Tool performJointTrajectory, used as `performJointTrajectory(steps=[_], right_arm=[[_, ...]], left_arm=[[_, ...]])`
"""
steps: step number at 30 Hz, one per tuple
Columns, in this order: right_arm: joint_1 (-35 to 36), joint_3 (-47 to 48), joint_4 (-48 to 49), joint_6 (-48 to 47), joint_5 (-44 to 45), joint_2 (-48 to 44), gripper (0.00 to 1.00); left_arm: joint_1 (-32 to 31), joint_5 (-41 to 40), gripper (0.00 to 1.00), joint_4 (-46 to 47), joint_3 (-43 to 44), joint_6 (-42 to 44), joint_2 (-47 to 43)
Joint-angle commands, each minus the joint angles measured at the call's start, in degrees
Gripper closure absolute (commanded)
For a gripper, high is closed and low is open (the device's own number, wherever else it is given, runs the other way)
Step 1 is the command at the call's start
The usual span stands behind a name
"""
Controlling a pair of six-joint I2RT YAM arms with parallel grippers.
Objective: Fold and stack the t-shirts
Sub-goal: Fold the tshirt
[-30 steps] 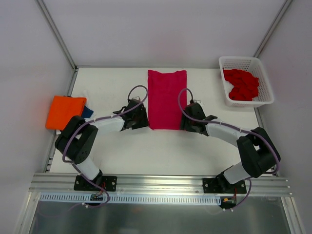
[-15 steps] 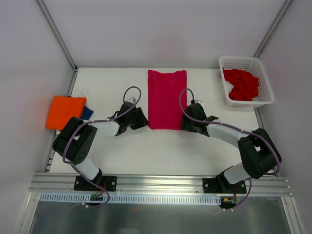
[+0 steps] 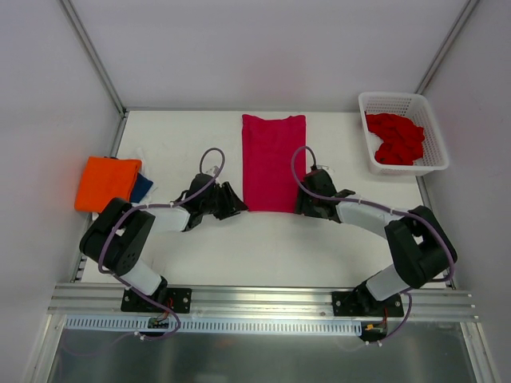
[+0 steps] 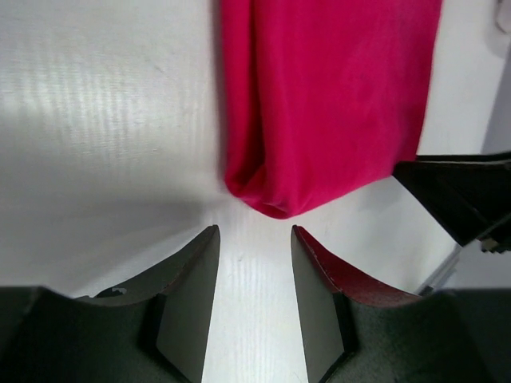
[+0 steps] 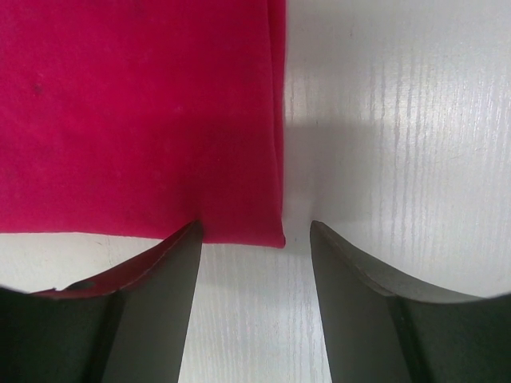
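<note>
A crimson-pink t-shirt [image 3: 273, 162] lies folded into a long narrow strip in the middle of the table. My left gripper [image 3: 237, 209] is open and empty just off its near left corner [image 4: 271, 203]. My right gripper [image 3: 301, 207] is open with its jaws at the near right corner [image 5: 267, 227], not closed on it. A folded orange t-shirt [image 3: 106, 181] lies on a dark blue one [image 3: 144, 186] at the left edge. Red t-shirts [image 3: 394, 137] are bunched in the basket.
The white lattice basket [image 3: 427, 163] stands at the back right corner. Metal frame posts run along the left and right table edges. The right gripper's black body [image 4: 463, 195] shows in the left wrist view beside the shirt.
My left gripper has drawn back slightly toward me, off the shirt's near left corner. The right gripper has hardly moved. The shirt lies as before.
</note>
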Motion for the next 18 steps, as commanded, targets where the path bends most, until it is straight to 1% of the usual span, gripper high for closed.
performJointTrajectory(steps=[1, 3, 9, 18], right_arm=[[-0.3, -0.3, 1.9, 0.0, -0.8, 0.6, 0.4], [-0.3, -0.5, 1.9, 0.0, -0.9, 0.9, 0.4], [-0.4, -1.1, 2.1, 0.0, -0.7, 0.8, 0.4], [-0.4, -1.3, 2.7, 0.3, -1.1, 0.8, 0.41]], left_arm=[[0.7, 6.2, 0.59, 9.2, -1.0, -3.3, 1.7], [0.8, 6.4, 0.59, 11.2, -0.8, -3.5, 3.1], [1.2, 4.0, 0.59, 9.5, 0.1, -1.9, 5.8], [1.5, 2.4, 0.6, 8.9, 0.1, -0.7, 5.7]])
